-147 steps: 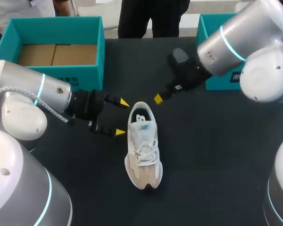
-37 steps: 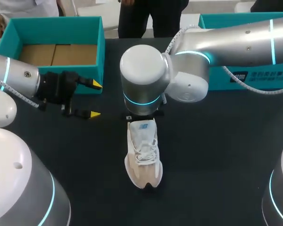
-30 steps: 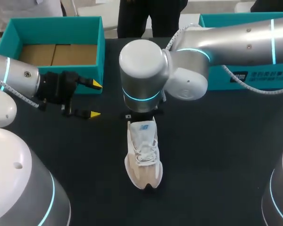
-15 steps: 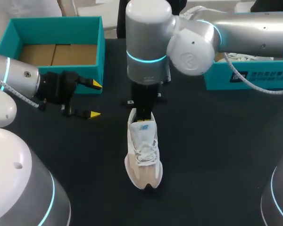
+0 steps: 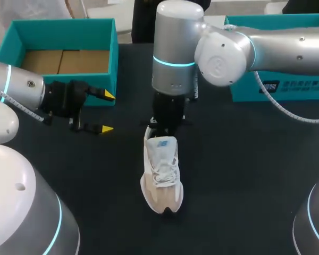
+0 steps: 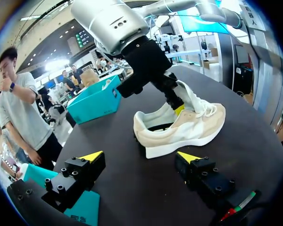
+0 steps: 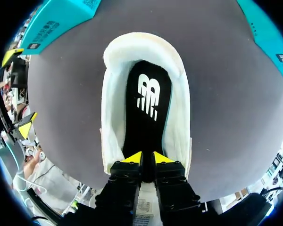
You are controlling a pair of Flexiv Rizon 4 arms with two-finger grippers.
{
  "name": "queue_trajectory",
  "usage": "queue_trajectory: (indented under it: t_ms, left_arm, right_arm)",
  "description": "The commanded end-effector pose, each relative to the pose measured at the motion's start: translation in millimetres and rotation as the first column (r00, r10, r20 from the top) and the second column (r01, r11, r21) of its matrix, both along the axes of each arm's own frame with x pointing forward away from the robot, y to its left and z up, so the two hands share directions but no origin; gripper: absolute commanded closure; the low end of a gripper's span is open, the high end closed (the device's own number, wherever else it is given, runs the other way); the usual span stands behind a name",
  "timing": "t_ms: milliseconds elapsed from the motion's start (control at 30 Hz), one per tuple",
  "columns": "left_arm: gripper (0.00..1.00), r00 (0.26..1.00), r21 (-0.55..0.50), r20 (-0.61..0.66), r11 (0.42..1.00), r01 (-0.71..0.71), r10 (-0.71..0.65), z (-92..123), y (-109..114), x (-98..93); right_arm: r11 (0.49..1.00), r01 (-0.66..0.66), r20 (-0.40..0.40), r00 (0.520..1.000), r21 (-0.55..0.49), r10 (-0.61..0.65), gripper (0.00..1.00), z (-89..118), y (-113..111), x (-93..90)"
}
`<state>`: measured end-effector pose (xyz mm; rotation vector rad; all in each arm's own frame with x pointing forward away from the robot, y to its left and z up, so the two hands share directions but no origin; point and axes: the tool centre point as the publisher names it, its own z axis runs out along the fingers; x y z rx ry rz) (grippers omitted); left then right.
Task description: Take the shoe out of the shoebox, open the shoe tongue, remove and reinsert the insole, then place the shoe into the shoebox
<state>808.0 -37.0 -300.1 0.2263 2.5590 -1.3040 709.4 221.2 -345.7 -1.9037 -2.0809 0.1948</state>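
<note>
A beige and white shoe (image 5: 160, 175) lies on the black table, toe toward me. My right gripper (image 5: 165, 131) points down into its heel opening. In the right wrist view its yellow fingertips (image 7: 133, 157) stand a narrow slit apart just over the black insole (image 7: 146, 106), beside the tongue, with nothing seen between them. The left wrist view shows the shoe (image 6: 184, 129) upright ahead of my left gripper (image 6: 140, 157), with the right gripper (image 6: 172, 96) reaching into it. My left gripper (image 5: 105, 112) hangs wide open and empty, left of the shoe.
An open teal shoebox (image 5: 64, 29) with a cardboard floor stands at the back left, just behind my left gripper. A second teal box (image 5: 279, 87) sits at the back right under my right arm. Bare black tabletop (image 5: 239, 175) surrounds the shoe.
My right arm's wrist has come down and swung over the shoe, so its black gripper now shows above the shoe's opening. The left arm has risen and drawn back; the shoe has stayed put.
</note>
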Motion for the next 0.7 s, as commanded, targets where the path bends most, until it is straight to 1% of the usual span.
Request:
queue_trajectory:
  t_ms: [33,167,333,433,533,700]
  left_arm:
    - [0.00,1.000,0.003,0.000,1.000,0.000,0.000,0.1,-0.2,-0.5]
    - [0.00,1.000,0.003,0.000,1.000,0.000,0.000,0.1,-0.2,-0.5]
    - [0.00,1.000,0.003,0.000,1.000,0.000,0.000,0.1,-0.2,-0.5]
    - [0.00,1.000,0.003,0.000,1.000,0.000,0.000,0.1,-0.2,-0.5]
    - [0.00,1.000,0.003,0.000,1.000,0.000,0.000,0.1,-0.2,-0.5]
    - [0.00,1.000,0.003,0.000,1.000,0.000,0.000,0.1,-0.2,-0.5]
  right_arm:
    - [1.000,0.010,0.005,1.000,-0.023,-0.010,0.00,5.0,9.0,3.6]
    - [0.999,0.047,0.037,0.998,-0.007,-0.046,0.00,5.5,12.6,4.9]
    - [0.998,0.060,0.043,0.997,0.000,-0.060,0.00,2.5,17.9,5.9]
    - [0.999,0.043,0.026,0.999,-0.012,-0.043,0.00,-2.8,17.7,4.0]
    - [0.999,0.042,0.025,0.999,-0.018,-0.041,0.00,-3.5,17.4,3.4]
    - [0.997,0.054,0.046,0.998,-0.052,-0.052,0.00,-0.7,14.7,7.2]
